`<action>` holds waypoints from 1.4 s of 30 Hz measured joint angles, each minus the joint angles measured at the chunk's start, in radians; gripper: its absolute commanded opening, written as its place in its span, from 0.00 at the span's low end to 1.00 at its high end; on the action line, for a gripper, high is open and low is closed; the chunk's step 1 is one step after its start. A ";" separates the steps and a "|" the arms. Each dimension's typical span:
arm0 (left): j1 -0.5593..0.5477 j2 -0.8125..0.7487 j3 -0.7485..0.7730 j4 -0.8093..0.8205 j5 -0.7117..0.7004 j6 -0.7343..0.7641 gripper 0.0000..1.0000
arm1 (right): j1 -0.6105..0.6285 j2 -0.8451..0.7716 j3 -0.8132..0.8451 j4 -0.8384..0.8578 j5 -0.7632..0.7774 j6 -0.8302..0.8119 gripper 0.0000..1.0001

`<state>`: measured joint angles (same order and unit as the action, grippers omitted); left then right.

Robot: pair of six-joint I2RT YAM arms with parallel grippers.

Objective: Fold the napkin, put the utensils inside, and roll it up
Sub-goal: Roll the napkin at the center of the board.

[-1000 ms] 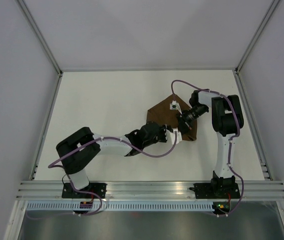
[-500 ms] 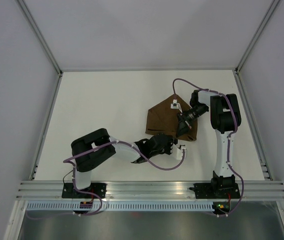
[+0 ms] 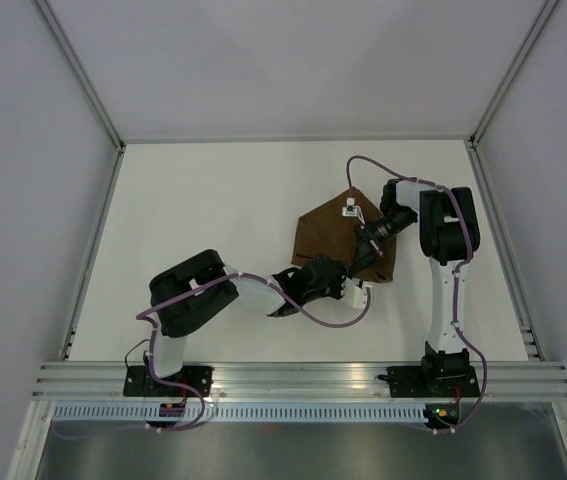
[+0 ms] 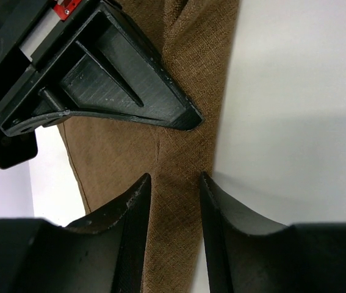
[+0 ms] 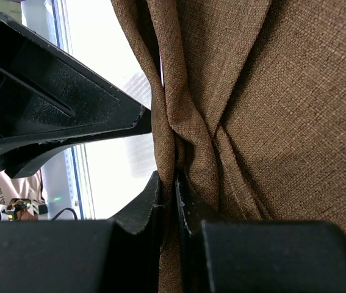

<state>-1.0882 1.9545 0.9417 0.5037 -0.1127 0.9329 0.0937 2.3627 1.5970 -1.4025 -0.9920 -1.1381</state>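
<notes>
In the top view, the large plain brown cloth napkin [image 3: 325,232] lay rumpled into an uneven shape on the white table [image 3: 203,210], right of centre. The right gripper [image 3: 368,250] was down on the napkin's near right part, and the left gripper [image 3: 355,284] was at its near edge, just beside the right one. The silver-bladed knife with the teal handle could not be seen in any view.

In the left wrist view, the left gripper [image 4: 174,183] stood with a narrow gap between its fingers. It straddled a strip of the napkin [image 4: 188,140] without visibly squeezing it. A black finger of the right gripper [image 4: 118,85] was close ahead.

In the right wrist view, the right gripper [image 5: 174,183] was pinched tight on a raised ridge of the napkin [image 5: 270,104], which gathered into creases at the jaws.

This looked like the folding step, not yet finished. The next move probably called for the left fingers to close on the edge, so that both arms could carry the cloth over evenly.
</notes>
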 measured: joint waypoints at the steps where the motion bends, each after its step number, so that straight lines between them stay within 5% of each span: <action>1: 0.003 0.000 0.003 -0.006 0.005 0.000 0.44 | 0.000 0.003 0.004 -0.002 0.000 0.002 0.00; 21: 0.050 0.051 0.202 -0.329 0.135 0.000 0.40 | -0.006 0.025 0.037 -0.025 0.002 0.016 0.00; 32: 0.072 0.076 0.292 -0.476 0.208 -0.008 0.09 | -0.007 0.026 0.043 -0.025 0.006 0.015 0.01; 35: 0.074 0.083 0.316 -0.512 0.217 -0.010 0.02 | -0.007 0.026 0.046 -0.025 0.008 0.013 0.06; 42: 0.081 0.114 0.413 -0.644 0.241 -0.052 0.02 | -0.013 0.019 0.048 -0.030 -0.001 0.002 0.41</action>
<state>-1.0073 2.0686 1.3548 -0.1398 0.1284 0.8806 0.0803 2.3821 1.6451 -1.4326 -0.9932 -1.1366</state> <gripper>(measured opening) 0.247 0.317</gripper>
